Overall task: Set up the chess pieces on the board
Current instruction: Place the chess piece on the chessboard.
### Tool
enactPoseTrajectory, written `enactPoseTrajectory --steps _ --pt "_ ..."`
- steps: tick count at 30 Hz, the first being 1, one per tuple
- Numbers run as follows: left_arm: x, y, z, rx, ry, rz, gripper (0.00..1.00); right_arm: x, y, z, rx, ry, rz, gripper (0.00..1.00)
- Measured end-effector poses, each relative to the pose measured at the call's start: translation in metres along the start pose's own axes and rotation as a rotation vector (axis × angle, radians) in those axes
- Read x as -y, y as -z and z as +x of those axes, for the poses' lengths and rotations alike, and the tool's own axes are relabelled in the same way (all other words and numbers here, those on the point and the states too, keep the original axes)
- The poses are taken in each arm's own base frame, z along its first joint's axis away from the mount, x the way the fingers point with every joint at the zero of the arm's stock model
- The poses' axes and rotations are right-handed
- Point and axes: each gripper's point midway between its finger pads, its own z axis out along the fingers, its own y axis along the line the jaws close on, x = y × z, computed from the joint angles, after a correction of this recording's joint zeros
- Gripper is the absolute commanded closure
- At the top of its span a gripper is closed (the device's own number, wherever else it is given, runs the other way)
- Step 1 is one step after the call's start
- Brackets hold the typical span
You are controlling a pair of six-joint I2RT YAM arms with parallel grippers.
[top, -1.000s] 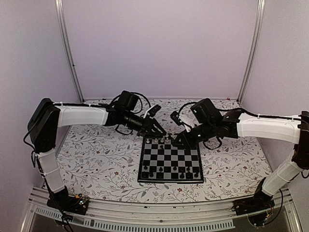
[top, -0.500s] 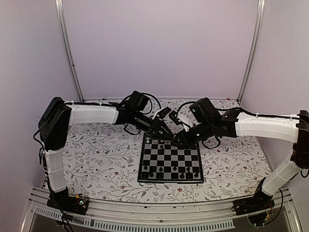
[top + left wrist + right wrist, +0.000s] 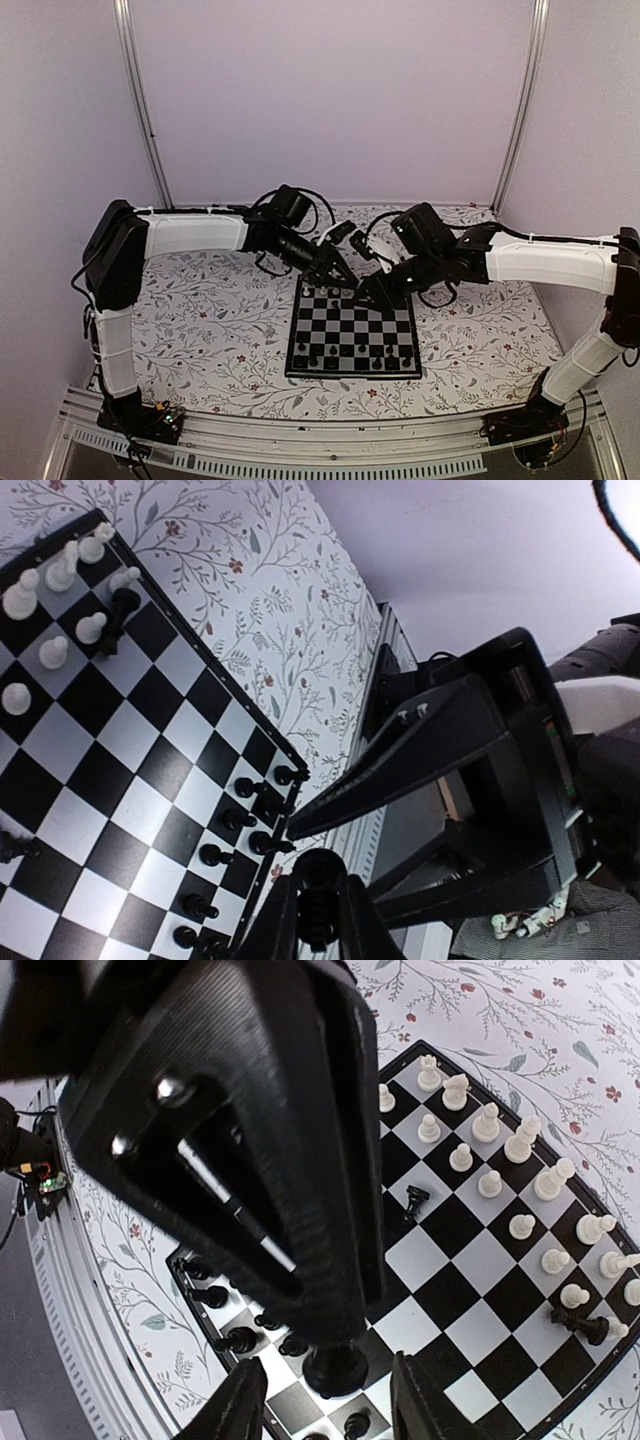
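Your two hands met in the air over the far edge of the board (image 3: 350, 326), which lay flat on the floral surface (image 3: 200, 310) between the arms. Your left hand (image 3: 318, 892) was pressed onto a single black piece (image 3: 319, 865), pinching it between both fingertips. In the left wrist view the piece's round head showed just above the tips.

Your right hand (image 3: 330, 1385) was spread. Its fingers (image 3: 238, 1408) stood on either side of that same piece's round end, with a gap showing on each side, so only the left hand held it. The left hand's dark body filled the upper left of the right wrist view, reaching down from the top to the piece.

On the board, the white pieces (image 3: 500, 1150) stood in two rows along the far edge. The black pieces (image 3: 345, 358) were gathered along the near edge, closest to the arm bases. A lone black pawn (image 3: 415, 1200) stood on a square just in front of the white rows. Another black figure (image 3: 592, 1330) sat close against the white pawns toward one end of those rows; I could not tell whether it stood or lay over.
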Motion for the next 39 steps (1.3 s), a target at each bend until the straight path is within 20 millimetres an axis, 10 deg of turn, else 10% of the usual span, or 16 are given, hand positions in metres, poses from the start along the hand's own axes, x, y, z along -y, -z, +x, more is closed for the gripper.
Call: enactPoseTrajectory --steps 6,13,39 --pt "-0.017 0.014 0.006 0.007 -0.088 -0.217 0.86 0.003 0.027 0.038 -0.015 -0.062 -0.001 0.43" --pt "0.010 0.008 0.032 -0.056 -0.337 -0.417 0.85 0.027 0.063 0.071 0.034 -0.224 0.043 0.41" --pt "-0.015 -0.055 0.127 -0.353 -0.675 -0.686 0.85 0.039 0.053 0.091 -0.016 -0.301 0.076 0.41"
